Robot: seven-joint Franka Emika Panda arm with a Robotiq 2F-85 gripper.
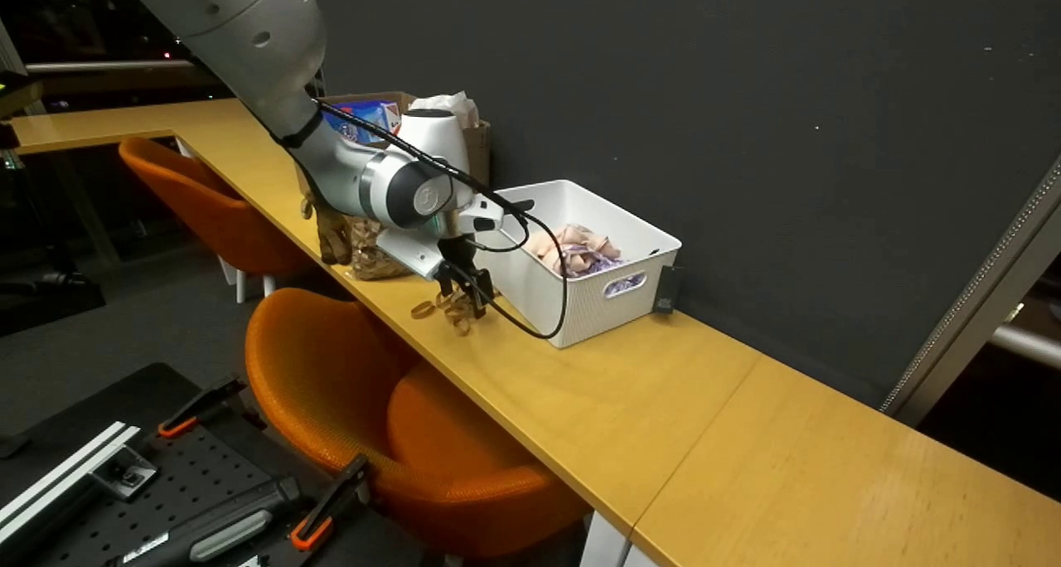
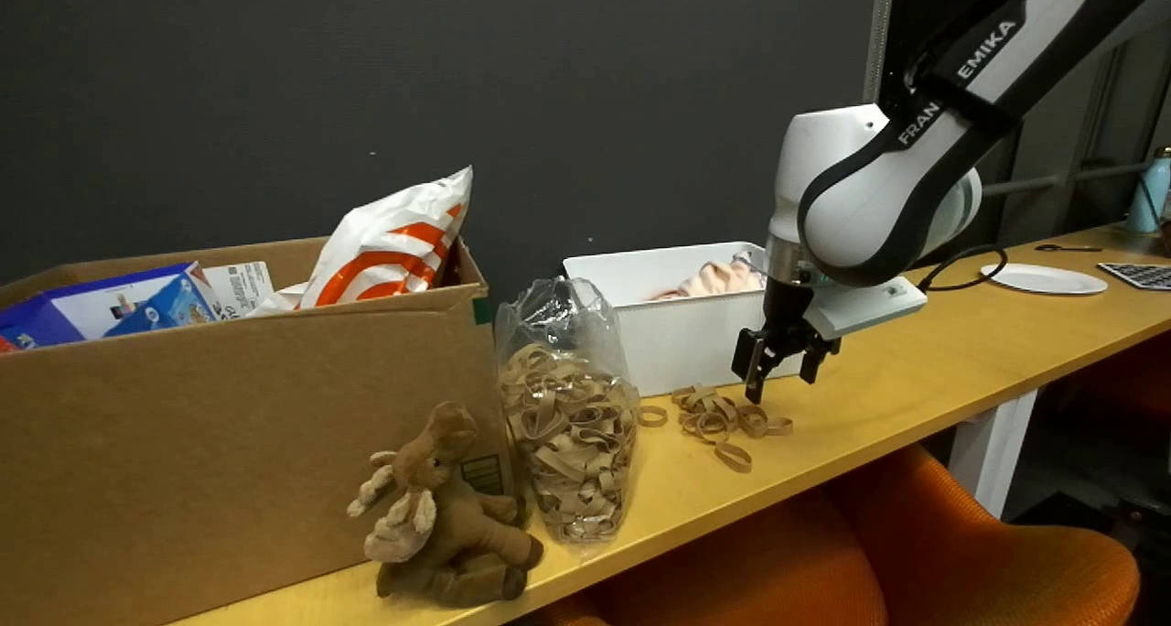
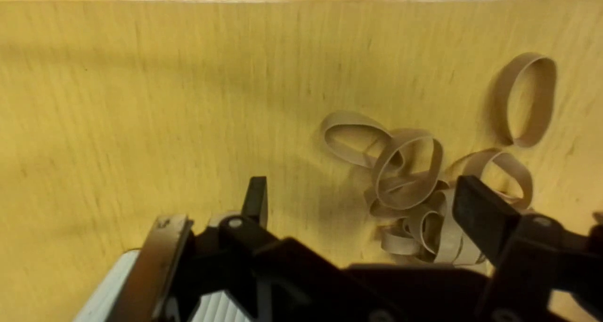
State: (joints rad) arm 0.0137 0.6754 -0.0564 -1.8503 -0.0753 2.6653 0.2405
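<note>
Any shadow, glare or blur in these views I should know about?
Wrist view: soft shadows beside the tan bands, the tool dark and slightly soft-edged; in an exterior view, glints on the clear bag; in an exterior view, pale sheen on the tabletop.

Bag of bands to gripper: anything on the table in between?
Yes, in an exterior view: a single loose band near the bag, then a heap of bands reaching below the open gripper.
</note>
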